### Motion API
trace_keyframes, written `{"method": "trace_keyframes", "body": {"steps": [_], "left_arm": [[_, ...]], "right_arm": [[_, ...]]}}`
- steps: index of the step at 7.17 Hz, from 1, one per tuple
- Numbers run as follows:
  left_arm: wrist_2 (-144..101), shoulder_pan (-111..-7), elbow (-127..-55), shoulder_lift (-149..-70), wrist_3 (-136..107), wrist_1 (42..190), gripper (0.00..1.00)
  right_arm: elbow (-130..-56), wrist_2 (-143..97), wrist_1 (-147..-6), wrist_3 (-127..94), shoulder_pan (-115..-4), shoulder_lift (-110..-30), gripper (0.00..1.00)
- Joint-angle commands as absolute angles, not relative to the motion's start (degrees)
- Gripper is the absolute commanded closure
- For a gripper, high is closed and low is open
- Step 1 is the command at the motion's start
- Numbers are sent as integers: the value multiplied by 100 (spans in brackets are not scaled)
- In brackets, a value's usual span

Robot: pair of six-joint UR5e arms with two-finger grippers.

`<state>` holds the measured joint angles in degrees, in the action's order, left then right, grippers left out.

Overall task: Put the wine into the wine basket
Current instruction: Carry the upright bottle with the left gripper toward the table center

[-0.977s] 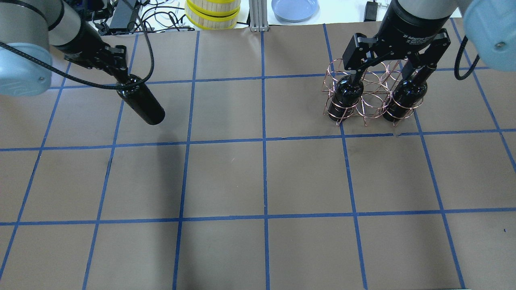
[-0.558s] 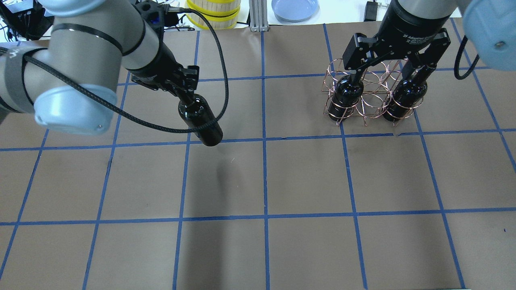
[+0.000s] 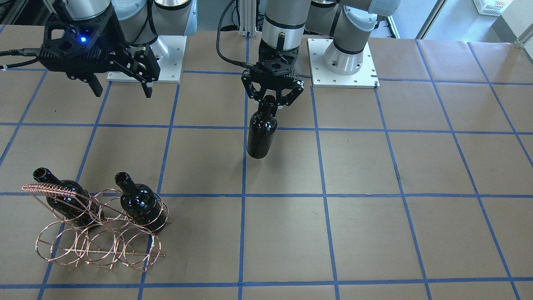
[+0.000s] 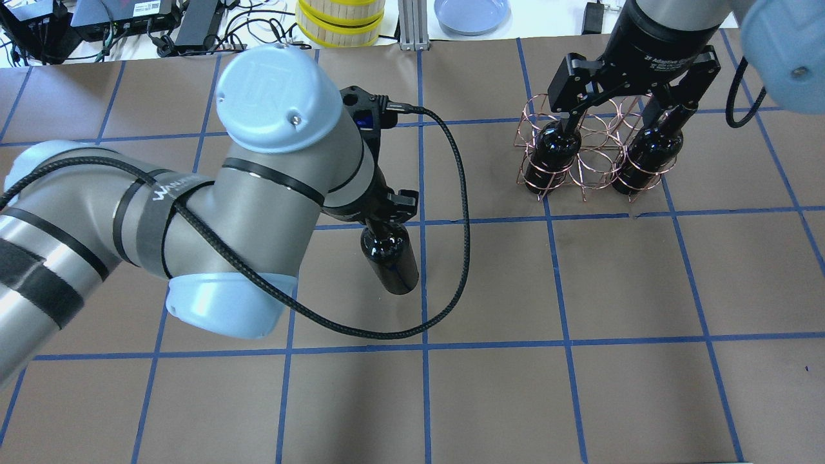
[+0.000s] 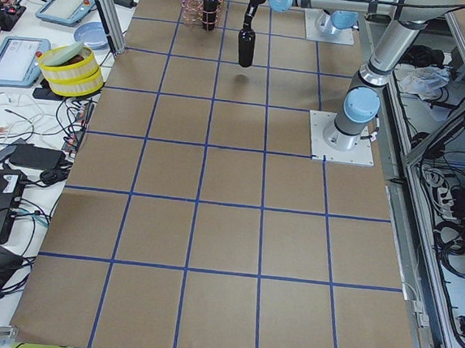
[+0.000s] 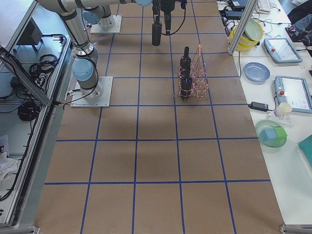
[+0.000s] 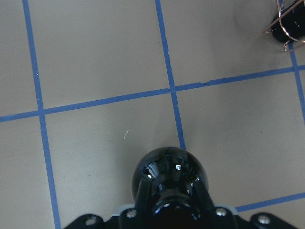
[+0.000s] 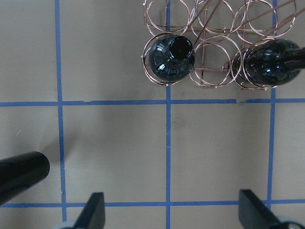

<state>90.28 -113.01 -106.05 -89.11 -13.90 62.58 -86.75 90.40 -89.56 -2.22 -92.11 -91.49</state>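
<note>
While the left gripper (image 3: pixel 271 101) was on the move with its load, pinched shut on the neck of the wine (image 3: pixel 261 139), the bottle hung upright, base down, clear of the table (image 3: pixel 374 166) near its middle. From that grip the wine basket (image 3: pixel 49 190) lay well off toward the robot's right and farther from its base. Two look-alike bottles (image 3: pixel 139 204) filled its end rings, and the ring between them looked free. The right gripper (image 3: pixel 122 88), spread wide and empty, hovered nearer the basket.
</note>
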Motion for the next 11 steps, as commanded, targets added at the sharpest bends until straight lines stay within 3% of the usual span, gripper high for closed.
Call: {"method": "trace_keyframes", "body": {"steps": [1, 11], "left_arm": [[9333, -11627, -10661, -9052, -1626, 6066, 100], [9176, -11839, -10837, -9211, -2109, 5853, 100]], "right_arm": [[-8675, 9035, -8956, -229, -9211, -9149, 0], [-8675, 9035, -8956, -228, -9211, -9150, 0]]}}
